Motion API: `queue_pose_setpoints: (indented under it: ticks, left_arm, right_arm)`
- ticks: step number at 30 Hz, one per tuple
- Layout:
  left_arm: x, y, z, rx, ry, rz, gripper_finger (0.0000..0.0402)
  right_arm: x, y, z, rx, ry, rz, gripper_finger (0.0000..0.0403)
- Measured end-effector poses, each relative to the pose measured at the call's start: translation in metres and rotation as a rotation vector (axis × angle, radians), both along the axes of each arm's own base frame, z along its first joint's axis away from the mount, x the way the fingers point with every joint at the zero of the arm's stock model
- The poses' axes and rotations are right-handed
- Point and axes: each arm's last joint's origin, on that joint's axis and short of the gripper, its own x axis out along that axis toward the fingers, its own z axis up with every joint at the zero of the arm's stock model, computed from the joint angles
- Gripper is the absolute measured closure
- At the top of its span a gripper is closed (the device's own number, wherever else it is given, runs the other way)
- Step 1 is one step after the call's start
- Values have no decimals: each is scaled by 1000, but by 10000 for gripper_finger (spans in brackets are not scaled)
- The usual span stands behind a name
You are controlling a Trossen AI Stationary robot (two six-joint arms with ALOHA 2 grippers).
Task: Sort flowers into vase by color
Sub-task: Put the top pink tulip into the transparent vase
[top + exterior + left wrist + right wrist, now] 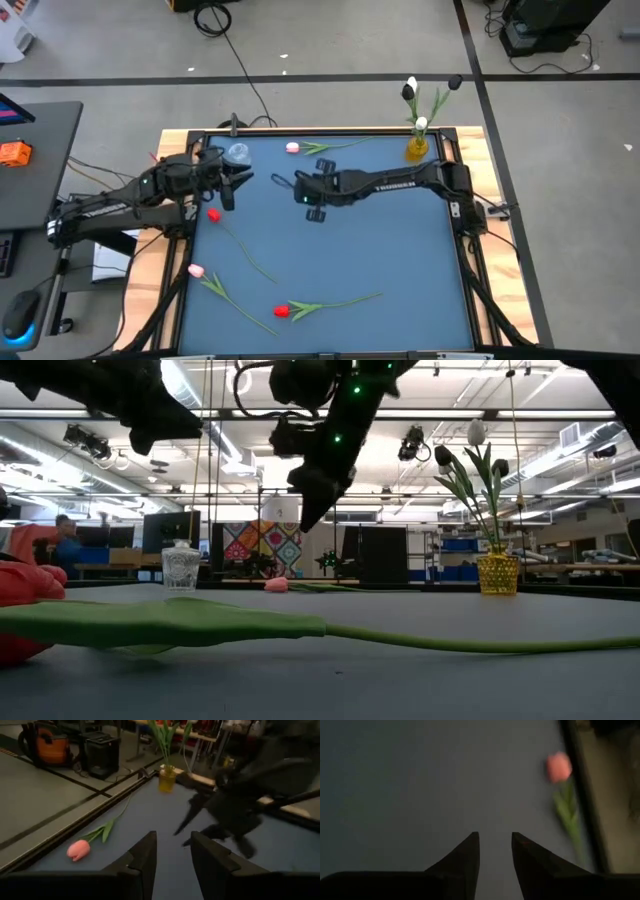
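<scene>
Four tulips lie flat on the blue mat (400,250): a pink one (292,148) at the far edge, a red one (213,214) at the left, a pink one (196,270) near the left edge and a red one (282,311) at the near edge. A yellow vase (417,148) at the far right holds white and black tulips (411,90). A clear glass vase (238,153) stands empty at the far left. My left gripper (232,182) hovers open and empty beside the glass vase. My right gripper (308,200) hovers open and empty over the middle of the mat.
A raised black frame (175,135) runs around the mat. The two arms' grippers are close together in the far-left half of the table. The mat's near right corner is bare. In the low view the near red tulip's stem (300,628) lies across the foreground.
</scene>
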Motion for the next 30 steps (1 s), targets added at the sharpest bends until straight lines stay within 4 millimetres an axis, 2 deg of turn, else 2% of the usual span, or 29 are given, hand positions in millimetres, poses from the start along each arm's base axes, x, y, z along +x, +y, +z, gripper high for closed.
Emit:
queue_pose_setpoints:
  ticks: [4, 8, 14, 19, 22, 27, 30]
  left_arm:
    - [-2, 1, 16, 27, -62, 37, 276]
    - [-7, 6, 30, 48, -94, 124, 276]
    - [-10, 11, 33, 23, -116, 189, 276]
    - [-11, 14, 33, -10, -135, 216, 276]
    - [-12, 14, 33, -24, -143, 222, 276]
    - [-6, 17, 30, -59, -131, 256, 276]
    - [-3, 19, 27, -87, -121, 260, 276]
  right_arm:
    - [7, -24, 5, -4, -47, 122, 281]
    - [4, -52, 5, 82, -86, 82, 281]
    - [-10, -99, 3, 100, -76, -20, 281]
    - [-18, -121, 2, 123, -59, -12, 281]
    - [-20, -133, -3, 101, -38, 0, 281]
    - [-26, -158, -32, 133, 48, 6, 281]
    - [-30, -171, -42, 137, 81, 7, 281]
